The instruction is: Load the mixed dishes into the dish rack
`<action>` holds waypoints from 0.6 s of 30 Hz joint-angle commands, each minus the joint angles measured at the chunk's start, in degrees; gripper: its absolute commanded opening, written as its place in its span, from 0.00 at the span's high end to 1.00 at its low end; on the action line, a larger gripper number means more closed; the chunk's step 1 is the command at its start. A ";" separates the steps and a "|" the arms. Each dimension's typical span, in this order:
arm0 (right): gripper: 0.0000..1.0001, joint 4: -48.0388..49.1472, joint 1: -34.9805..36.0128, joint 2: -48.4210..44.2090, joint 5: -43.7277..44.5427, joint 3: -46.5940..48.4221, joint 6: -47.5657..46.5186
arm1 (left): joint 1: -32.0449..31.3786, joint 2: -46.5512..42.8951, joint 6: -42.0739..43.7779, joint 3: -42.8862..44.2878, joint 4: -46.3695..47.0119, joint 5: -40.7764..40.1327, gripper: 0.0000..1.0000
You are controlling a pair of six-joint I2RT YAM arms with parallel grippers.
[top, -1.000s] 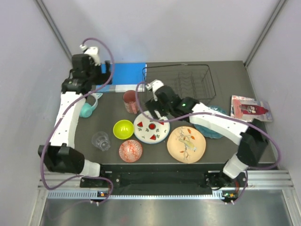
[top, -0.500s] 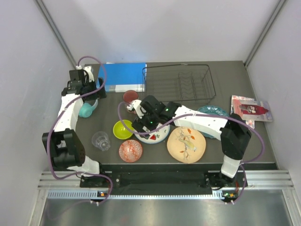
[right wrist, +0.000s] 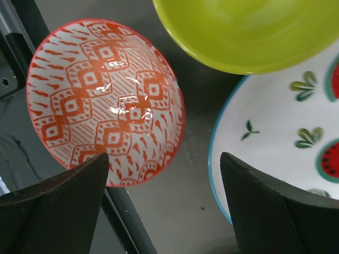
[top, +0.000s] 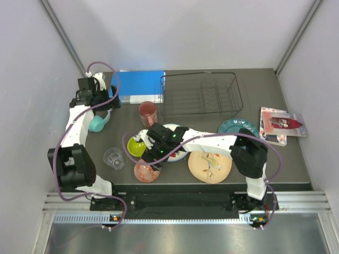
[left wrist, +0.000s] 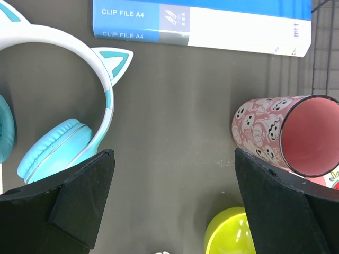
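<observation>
Right gripper (right wrist: 164, 157) hangs near the table's front edge, jaws spread wide and holding nothing, over the rim of the red patterned bowl (right wrist: 106, 100). Just beyond lie the lime bowl (right wrist: 249, 32) and the white watermelon plate (right wrist: 286, 137). Farther back, the left gripper (left wrist: 174, 153), fully open and empty, hovers between the cat-ear headphones (left wrist: 63, 143) and the red tumbler (left wrist: 286, 135). At the far side stands the black wire dish rack (top: 201, 98), beside the blue clip file (left wrist: 201, 21).
</observation>
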 commanded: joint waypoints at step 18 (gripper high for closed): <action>1.00 -1.29 2.79 4.52 6.20 2.87 0.12 | 0.03 -4.08 0.34 -2.13 6.60 -0.10 0.01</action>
